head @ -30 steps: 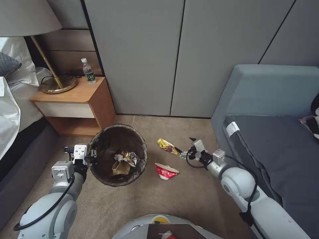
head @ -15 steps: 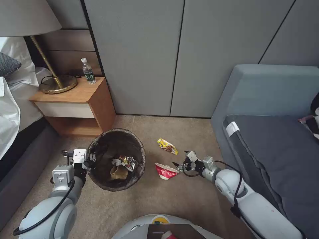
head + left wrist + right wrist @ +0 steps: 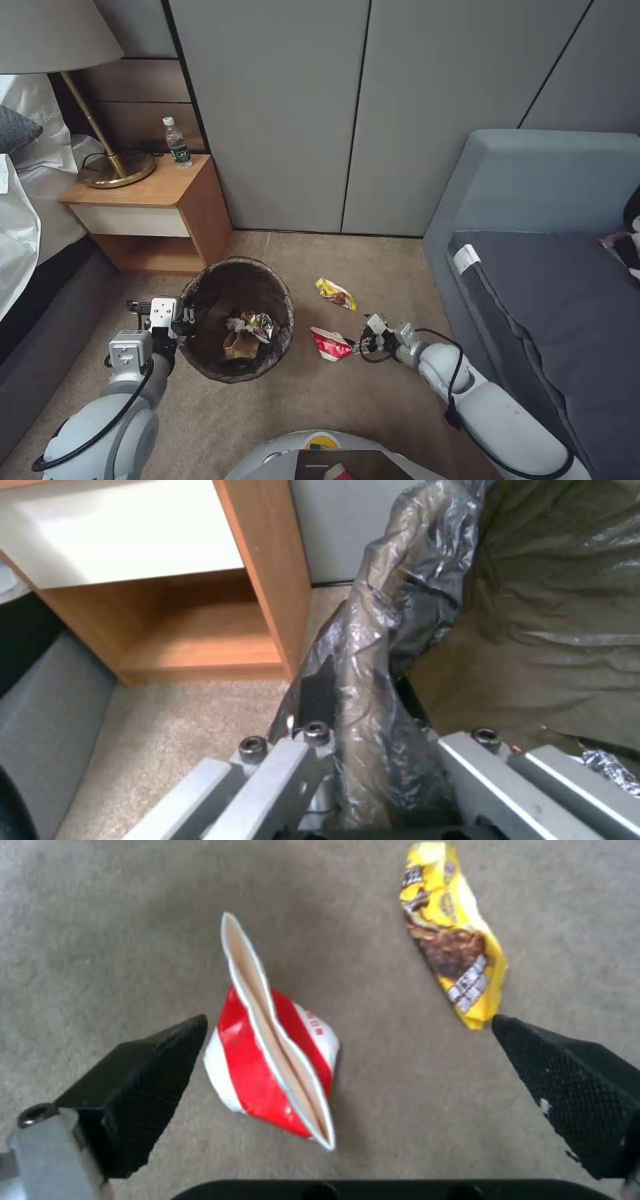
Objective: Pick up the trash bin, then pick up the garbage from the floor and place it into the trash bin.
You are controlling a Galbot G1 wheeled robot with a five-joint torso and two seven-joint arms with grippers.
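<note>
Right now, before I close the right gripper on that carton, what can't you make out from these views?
- Trash bin: its body, hidden by the dark bag in head and left wrist views.
- Left gripper: fingertips at the bin rim, covered by bag folds in the left wrist view.
- Litter low in the bin: lower pieces hidden under the tan bag and silver wrapper.
- Red-and-white carton: print too small to read.
- Right gripper: open, but its height above the carton is unclear.

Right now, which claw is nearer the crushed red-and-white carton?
Right. The right claw hangs open just beside the carton; the left claw grips the trash bin rim, farther off.
</note>
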